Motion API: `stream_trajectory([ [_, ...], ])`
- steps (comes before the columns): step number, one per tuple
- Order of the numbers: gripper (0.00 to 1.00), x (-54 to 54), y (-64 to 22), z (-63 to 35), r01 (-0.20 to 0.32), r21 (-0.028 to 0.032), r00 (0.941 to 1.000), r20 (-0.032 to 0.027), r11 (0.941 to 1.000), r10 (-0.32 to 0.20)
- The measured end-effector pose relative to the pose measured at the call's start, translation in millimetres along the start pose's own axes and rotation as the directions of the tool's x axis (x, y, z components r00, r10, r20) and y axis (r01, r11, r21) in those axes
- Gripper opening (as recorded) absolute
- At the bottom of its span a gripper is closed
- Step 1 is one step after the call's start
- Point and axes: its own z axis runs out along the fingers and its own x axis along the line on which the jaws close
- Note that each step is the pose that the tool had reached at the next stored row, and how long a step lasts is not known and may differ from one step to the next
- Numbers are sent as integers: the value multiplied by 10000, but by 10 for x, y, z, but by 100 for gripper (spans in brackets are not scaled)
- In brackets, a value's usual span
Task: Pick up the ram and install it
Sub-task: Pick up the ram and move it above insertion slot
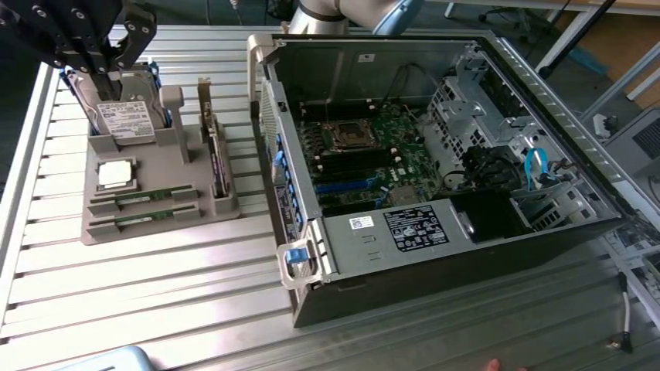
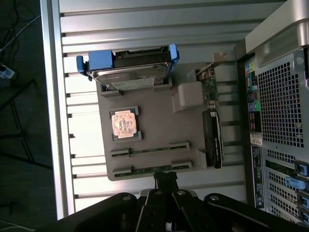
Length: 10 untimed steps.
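Note:
Two green ram sticks lie side by side in slots of the grey parts tray (image 1: 154,236): one ram stick (image 1: 142,197) (image 2: 149,150) and a second ram stick (image 1: 142,219) (image 2: 150,168) closer to the tray's edge. My black gripper (image 1: 101,68) (image 2: 165,178) hangs well above the tray, over the hard drive at the exterior view's upper left. Its fingers are shut with nothing between them. The open computer case (image 1: 443,154) lies at the exterior view's right, with its motherboard memory slots (image 1: 356,164) exposed.
The tray also holds a hard drive in blue rails (image 1: 126,116) (image 2: 130,72), a square silver processor (image 1: 116,174) (image 2: 125,124) and a dark expansion card on edge (image 1: 215,147) (image 2: 212,140). Everything rests on a slatted metal table (image 1: 154,294).

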Motion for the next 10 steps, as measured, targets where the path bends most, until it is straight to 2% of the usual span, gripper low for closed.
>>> stream_trajectory([
  [10,10,0,0,0,0,0,10000,0,10000,0],
])
